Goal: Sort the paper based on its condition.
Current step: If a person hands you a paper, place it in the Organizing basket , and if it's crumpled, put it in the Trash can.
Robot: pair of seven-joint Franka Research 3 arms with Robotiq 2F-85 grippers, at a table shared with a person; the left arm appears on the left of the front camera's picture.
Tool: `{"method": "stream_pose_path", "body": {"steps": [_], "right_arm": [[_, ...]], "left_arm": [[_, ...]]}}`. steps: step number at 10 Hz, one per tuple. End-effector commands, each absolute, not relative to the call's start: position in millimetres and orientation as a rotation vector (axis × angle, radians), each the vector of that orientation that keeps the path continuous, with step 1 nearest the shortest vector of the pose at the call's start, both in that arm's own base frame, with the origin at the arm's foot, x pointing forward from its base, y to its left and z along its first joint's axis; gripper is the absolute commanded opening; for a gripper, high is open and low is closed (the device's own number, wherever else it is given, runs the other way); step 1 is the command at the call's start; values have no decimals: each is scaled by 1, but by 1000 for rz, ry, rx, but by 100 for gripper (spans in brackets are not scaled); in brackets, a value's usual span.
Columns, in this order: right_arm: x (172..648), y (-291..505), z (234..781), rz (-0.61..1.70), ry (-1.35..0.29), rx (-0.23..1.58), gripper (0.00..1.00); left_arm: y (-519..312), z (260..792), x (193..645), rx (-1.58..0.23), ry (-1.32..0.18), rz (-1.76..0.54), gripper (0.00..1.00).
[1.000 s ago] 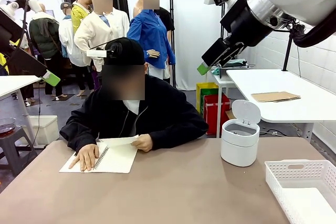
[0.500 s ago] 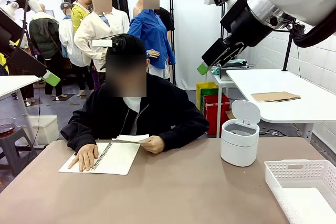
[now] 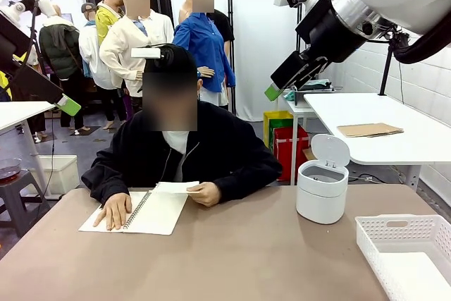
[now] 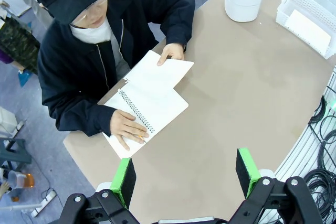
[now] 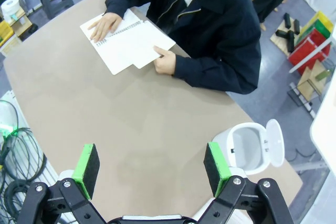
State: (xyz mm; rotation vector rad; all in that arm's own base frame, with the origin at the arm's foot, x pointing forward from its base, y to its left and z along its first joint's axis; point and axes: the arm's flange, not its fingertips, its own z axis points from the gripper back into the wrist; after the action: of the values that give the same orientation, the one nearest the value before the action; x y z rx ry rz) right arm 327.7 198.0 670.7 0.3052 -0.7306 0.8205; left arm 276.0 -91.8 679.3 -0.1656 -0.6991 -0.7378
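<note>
Front view looks level across the table; both wrist views overlook it from high.

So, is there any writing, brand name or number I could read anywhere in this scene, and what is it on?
No text can be read anywhere.
notebook and the sheet the person holds: plain white, no print visible.
white bin and white basket: no label or logo visible.
white patch on the person's cap: too small to tell whether it carries any writing.
</note>
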Motion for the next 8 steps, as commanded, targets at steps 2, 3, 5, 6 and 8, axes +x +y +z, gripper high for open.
{"method": "stream_pose_path", "body": {"steps": [2, 3, 5, 6, 8], "right_arm": [[330, 199, 671, 821, -728, 306, 100], [330, 199, 671, 821, -728, 306, 100], [330, 199, 671, 821, -728, 306, 100], [330, 199, 671, 821, -728, 306, 100], [330, 199, 671, 821, -728, 306, 100]], "left_arm": [[-91, 679, 275, -164, -698, -739, 100], [-91, 679, 275, -164, -698, -739, 100], [-91, 679, 275, -164, -698, -739, 100], [-91, 679, 275, -164, -698, -739, 100], [-91, 679, 275, -164, -698, -739, 100]]}}
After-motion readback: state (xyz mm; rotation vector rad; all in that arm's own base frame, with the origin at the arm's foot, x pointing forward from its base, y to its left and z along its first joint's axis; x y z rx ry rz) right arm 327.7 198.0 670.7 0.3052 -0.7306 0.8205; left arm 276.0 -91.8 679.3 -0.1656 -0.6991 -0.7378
